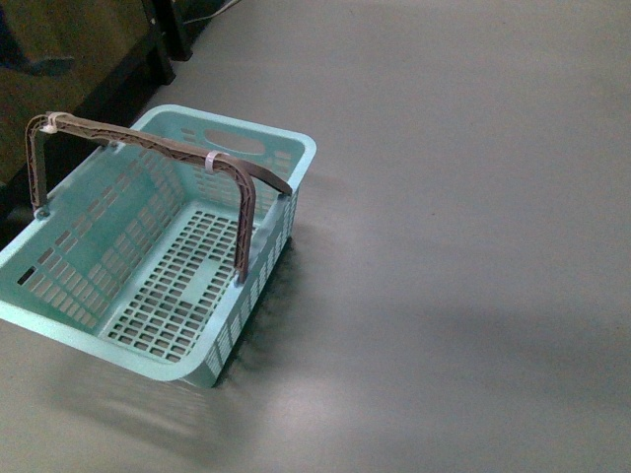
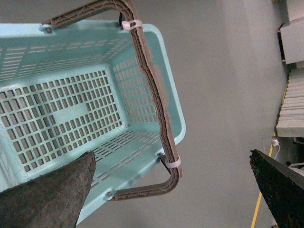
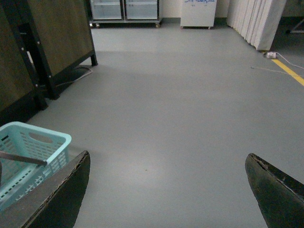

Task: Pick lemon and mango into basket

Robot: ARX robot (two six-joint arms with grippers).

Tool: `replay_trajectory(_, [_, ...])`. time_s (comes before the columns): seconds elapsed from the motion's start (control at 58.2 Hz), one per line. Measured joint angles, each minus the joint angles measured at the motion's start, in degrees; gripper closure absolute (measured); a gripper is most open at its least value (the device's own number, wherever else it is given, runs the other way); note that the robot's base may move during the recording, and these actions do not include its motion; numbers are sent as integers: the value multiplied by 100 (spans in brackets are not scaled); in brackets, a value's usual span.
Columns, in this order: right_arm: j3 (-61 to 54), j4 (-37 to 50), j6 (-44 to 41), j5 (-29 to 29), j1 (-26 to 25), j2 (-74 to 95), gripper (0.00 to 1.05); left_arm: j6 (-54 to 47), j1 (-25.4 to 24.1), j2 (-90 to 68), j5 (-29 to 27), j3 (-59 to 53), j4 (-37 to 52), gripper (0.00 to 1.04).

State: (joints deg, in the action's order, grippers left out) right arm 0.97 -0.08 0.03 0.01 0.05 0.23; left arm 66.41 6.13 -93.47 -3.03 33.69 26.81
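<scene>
**Clerk:** Item one, basket (image 1: pixel 227 120): aqua, slotted, standing on the grey floor (image 1: pixel 473 246) at near left. Interior bare. Handles (image 1: pixel 148 146) are raised and meet across the opening.

**Checker:** Lemon and mango?

**Clerk:** Not listed, as neither shows in any view (so, by judgement, the task looks unstarted).

**Checker:** End effectors?

**Clerk:** Left end effector (image 2: pixel 171 154): fingers wide apart, nothing between them, hanging over one end of the basket. Right end effector (image 3: pixel 166 156): likewise spread and unloaded, over bare floor with the basket off to one side.

**Checker:** Hazards?

**Clerk:** Chiefly the raised handles. An arm lowering fruit could catch them and drag or tip the light basket. A round fruit released on the rim could roll away across the floor.

**Checker:** What does each view add?

**Clerk:** The front view gives the basket but only a bit of the left gripper. Only the left wrist view looks straight down onto the slotted base. The right wrist view best shows the far room: dark panel (image 3: pixel 57 38), white cabinets (image 3: pixel 123 8), yellow floor line (image 3: pixel 290 72).
</scene>
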Motion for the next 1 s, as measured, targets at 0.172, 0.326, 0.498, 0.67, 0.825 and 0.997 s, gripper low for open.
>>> replay_trajectory(0.172, [0, 0, 0, 0, 0, 0, 9, 107, -68, -1246, 122, 769, 131, 7])
replay_trajectory(0.326, [0, 0, 0, 2, 0, 0, 9, 262, -66, -2247, 195, 1582, 85, 7])
replay_trajectory(0.498, [2, 0, 0, 0, 0, 0, 9, 380, -11, -2999, 219, 2448, -57, 7])
replay_trajectory(0.67, [0, 0, 0, 0, 0, 0, 9, 424, 111, -3519, 221, 3185, -286, 7])
replay_trajectory(0.825, [0, 0, 0, 0, 0, 0, 9, 470, 214, -3801, 221, 3565, -358, 13])
replay_trajectory(0.997, [0, 0, 0, 0, 0, 0, 9, 566, 289, -3960, 221, 3716, -380, 38])
